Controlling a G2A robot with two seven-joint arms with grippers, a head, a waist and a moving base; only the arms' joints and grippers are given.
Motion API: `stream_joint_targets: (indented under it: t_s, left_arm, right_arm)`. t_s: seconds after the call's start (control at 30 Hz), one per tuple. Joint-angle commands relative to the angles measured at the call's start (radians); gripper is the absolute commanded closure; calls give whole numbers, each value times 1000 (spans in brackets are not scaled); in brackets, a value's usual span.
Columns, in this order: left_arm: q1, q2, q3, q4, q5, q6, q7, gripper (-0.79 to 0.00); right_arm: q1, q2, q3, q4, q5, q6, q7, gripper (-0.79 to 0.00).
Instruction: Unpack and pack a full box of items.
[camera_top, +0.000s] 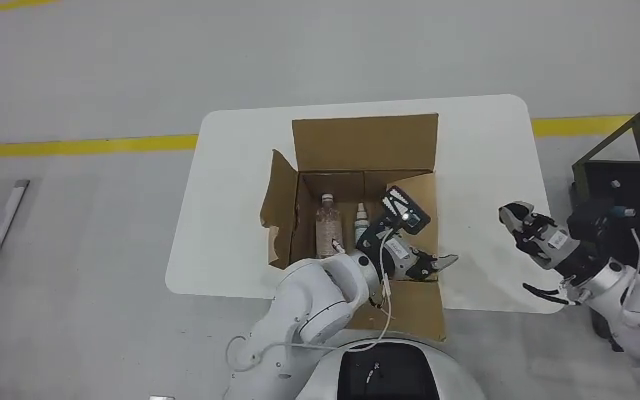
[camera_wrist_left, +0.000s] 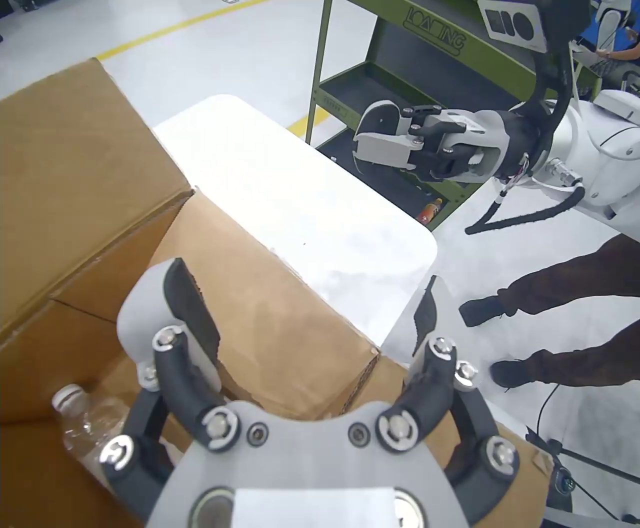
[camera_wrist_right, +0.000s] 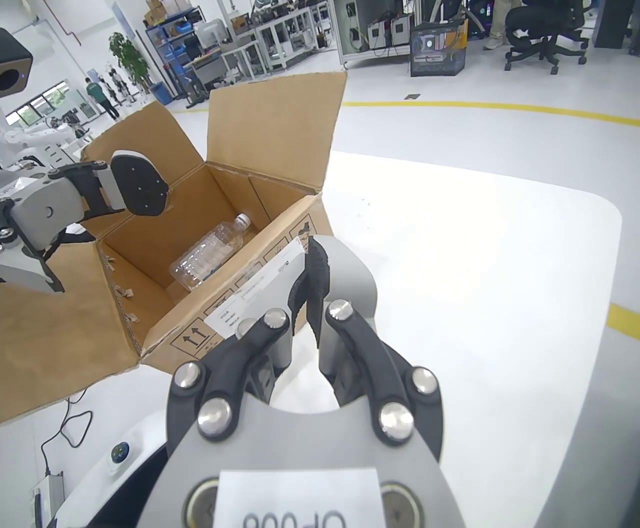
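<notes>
An open cardboard box (camera_top: 365, 150) stands on the white table (camera_top: 480, 150) with its flaps spread. A clear plastic bottle (camera_top: 327, 225) lies inside it, next to a smaller bottle (camera_top: 360, 218). My left gripper (camera_top: 422, 238) hangs over the box's near right corner, open wide and holding nothing. In the left wrist view the left gripper (camera_wrist_left: 300, 300) straddles the box wall (camera_wrist_left: 280, 320), and the clear bottle (camera_wrist_left: 75, 415) shows below. My right gripper (camera_top: 515, 215) is shut and holds nothing, above the table's right edge, apart from the box (camera_wrist_right: 280, 120). The clear bottle (camera_wrist_right: 210, 255) lies beyond the right gripper (camera_wrist_right: 310, 265).
A green metal cart (camera_top: 610, 160) stands just off the table's right side, close to the right arm. Bare table top (camera_wrist_right: 475, 240) lies between the box and the right gripper. The box's upright flaps rise on its far and left sides.
</notes>
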Motion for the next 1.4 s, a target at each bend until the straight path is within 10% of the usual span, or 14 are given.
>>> stream_joint_targets:
  t_s: [0.0, 0.43, 0.8, 1.37]
  left_arm:
    - [10, 0, -5, 8, -10, 14, 15, -785]
    - [81, -13, -164, 243, -650, 199, 167, -785]
    - [22, -14, -153, 416, -736, 218, 137, -785]
    - [-7, -16, -128, 439, -875, 200, 105, -785]
  right_arm:
    - [2, 0, -8, 0, -8, -7, 6, 0]
    - [37, -6, -99, 62, -51, -13, 28, 0]
    - [94, -15, -204, 113, -85, -23, 38, 0]
    - [130, -20, -254, 115, -95, -23, 47, 0]
